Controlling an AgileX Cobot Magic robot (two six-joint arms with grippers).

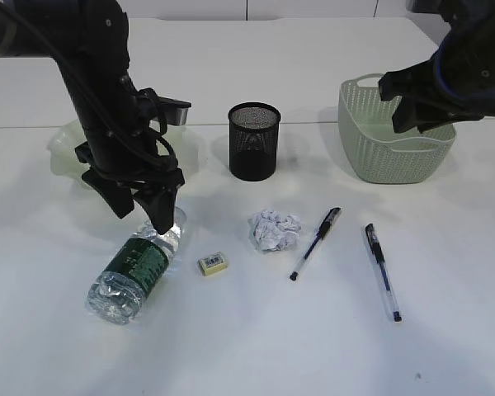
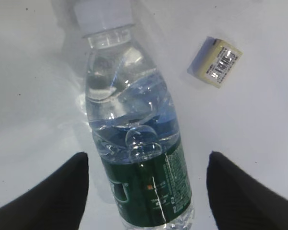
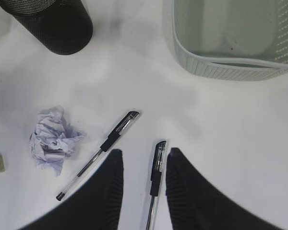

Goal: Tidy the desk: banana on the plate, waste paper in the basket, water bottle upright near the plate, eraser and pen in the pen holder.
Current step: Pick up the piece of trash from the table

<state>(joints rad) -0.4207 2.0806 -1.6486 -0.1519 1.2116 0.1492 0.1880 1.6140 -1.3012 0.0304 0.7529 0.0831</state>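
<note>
While the water bottle [image 1: 138,268] lies on its side near the eraser [image 1: 213,263], the left gripper [image 1: 138,212] hangs spread wide over its neck, holding nothing. Right gripper [image 1: 419,111] sits partly open, empty, up by the basket [image 1: 379,153].

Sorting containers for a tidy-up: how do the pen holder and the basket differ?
The pen holder is black metal mesh; the basket is pale green woven-look plastic. The pen holder is a narrow round cylinder; the basket is wider, with rounded corners and handle cut-outs. Both stand upright, open-topped, at the table's back.
</note>
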